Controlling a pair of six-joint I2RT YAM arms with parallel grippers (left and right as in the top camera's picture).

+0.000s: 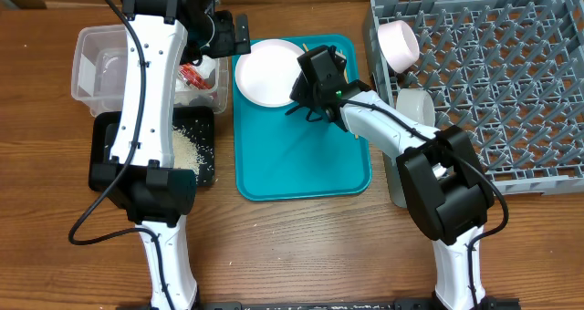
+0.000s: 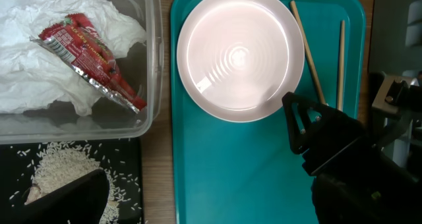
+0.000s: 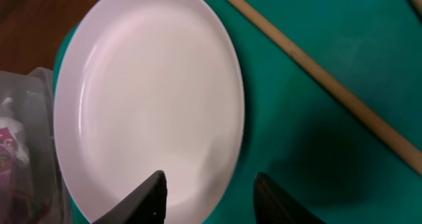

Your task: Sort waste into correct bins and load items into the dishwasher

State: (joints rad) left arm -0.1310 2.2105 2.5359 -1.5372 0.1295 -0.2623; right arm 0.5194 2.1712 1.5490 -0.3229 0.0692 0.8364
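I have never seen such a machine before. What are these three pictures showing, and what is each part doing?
These are two robot arms at a wooden table, each ending in a two-finger hand. One picture looks down from above; the other two come from small cameras on each wrist.

On the table lies a teal tray with a white plate and two chopsticks. To its left are a clear tub holding a crumpled napkin and a red wrapper, and a black tray with rice grains. To the right is a grey dish rack with a white cup in it.

The right hand has its fingers on either side of the plate's edge, not yet gripping it. The left hand is open above the tub and holds nothing.
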